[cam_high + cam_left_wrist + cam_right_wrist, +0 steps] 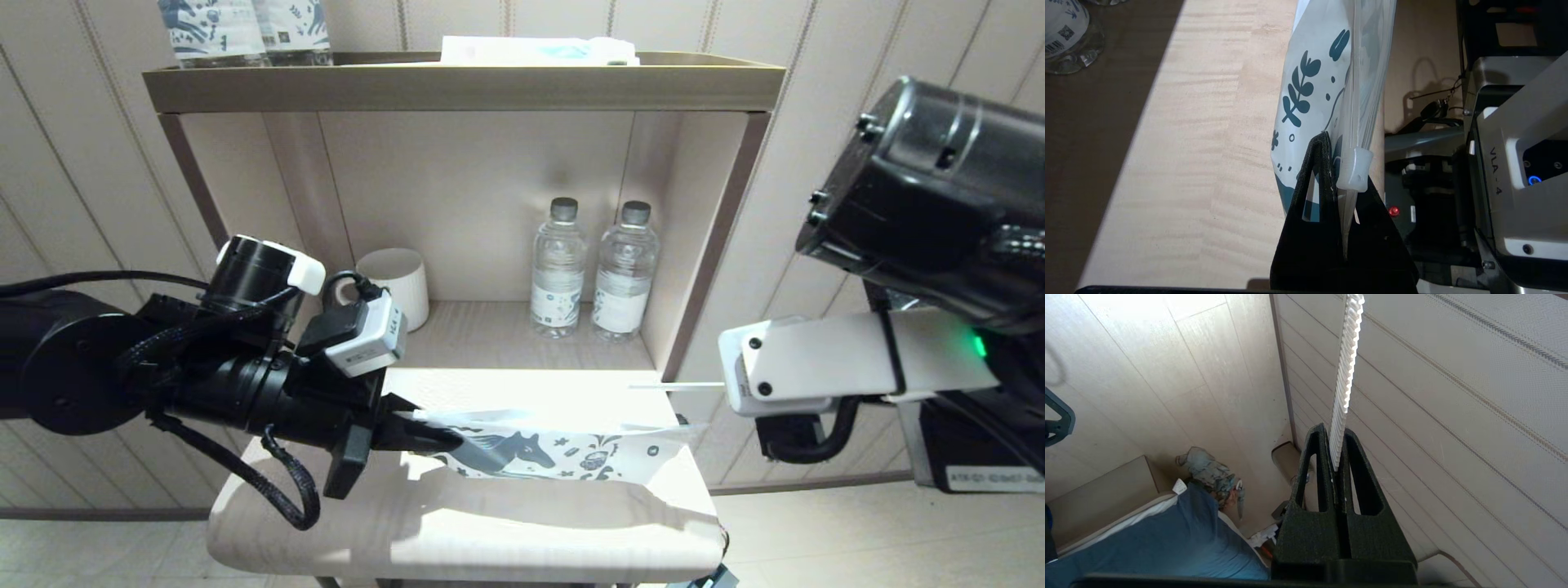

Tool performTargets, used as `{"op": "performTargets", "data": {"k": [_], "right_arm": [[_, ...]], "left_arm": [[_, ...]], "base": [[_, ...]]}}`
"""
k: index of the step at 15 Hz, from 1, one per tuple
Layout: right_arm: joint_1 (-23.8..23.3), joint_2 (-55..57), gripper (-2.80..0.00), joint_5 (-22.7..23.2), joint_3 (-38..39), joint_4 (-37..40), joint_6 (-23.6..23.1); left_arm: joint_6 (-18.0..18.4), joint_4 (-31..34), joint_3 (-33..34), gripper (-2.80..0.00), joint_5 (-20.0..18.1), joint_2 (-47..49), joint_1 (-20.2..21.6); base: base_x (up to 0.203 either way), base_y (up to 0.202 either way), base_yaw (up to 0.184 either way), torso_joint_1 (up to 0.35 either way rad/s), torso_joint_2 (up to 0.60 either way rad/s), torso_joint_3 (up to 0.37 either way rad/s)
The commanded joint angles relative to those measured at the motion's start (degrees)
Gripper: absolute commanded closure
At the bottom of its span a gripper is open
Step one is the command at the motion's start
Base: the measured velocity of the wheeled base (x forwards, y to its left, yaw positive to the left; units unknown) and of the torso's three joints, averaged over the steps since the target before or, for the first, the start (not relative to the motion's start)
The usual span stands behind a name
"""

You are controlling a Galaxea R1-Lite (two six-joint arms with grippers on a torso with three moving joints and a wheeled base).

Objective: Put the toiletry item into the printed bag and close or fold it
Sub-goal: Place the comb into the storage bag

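The printed bag (563, 453), white with a dark teal horse, hangs lengthwise just above the wooden ledge (457, 523). My left gripper (424, 437) is shut on its left end. In the left wrist view the black fingers (1310, 196) pinch the bag (1310, 81) right at its white zip slider (1354, 169). The toiletry item, a slim white comb (676, 385), sticks out level from my right arm toward the bag's right end, a little above it. In the right wrist view my right gripper (1334, 430) is shut on the comb (1345, 367), teeth showing.
Two water bottles (558, 269) and a white cup (396, 286) stand in the shelf niche behind the ledge. On the top shelf are horse-printed bottles (245, 33) and a white-and-blue packet (539, 51). A blue cloth is on the floor side, right of the unit.
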Motion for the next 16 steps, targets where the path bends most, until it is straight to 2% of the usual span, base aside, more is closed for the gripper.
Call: {"op": "performTargets", "data": {"k": [1,3,5,7,16], "right_arm": [[0.09,-0.95,0.00,0.28,-0.01,1.30,-0.19],[0.34,-1.43,0.00,1.30,0.35,2.72,-0.11],[2.59,-2.42,0.00,4.29,0.57,2.72,0.05],[4.34,-1.87,0.00,4.93,0.91,2.72,0.32],[3.87,1.77,0.00,6.03,4.78,2.72,0.60]], "left_arm": [[0.21,-0.45,-0.43,0.00,0.05,2.92,0.04],[-0.03,-1.75,-1.38,0.00,1.95,4.80,0.05],[-0.08,-1.67,-2.52,0.00,1.90,6.55,0.82],[-0.08,-1.58,-2.49,0.00,1.89,6.65,0.92],[0.27,-1.75,0.66,0.00,1.96,1.74,0.02]], "base": [[0.000,0.000,0.000,0.000,0.00,0.000],[0.000,0.000,0.000,0.000,0.00,0.000],[0.000,0.000,0.000,0.000,0.00,0.000],[0.000,0.000,0.000,0.000,0.00,0.000],[0.000,0.000,0.000,0.000,0.00,0.000]]}}
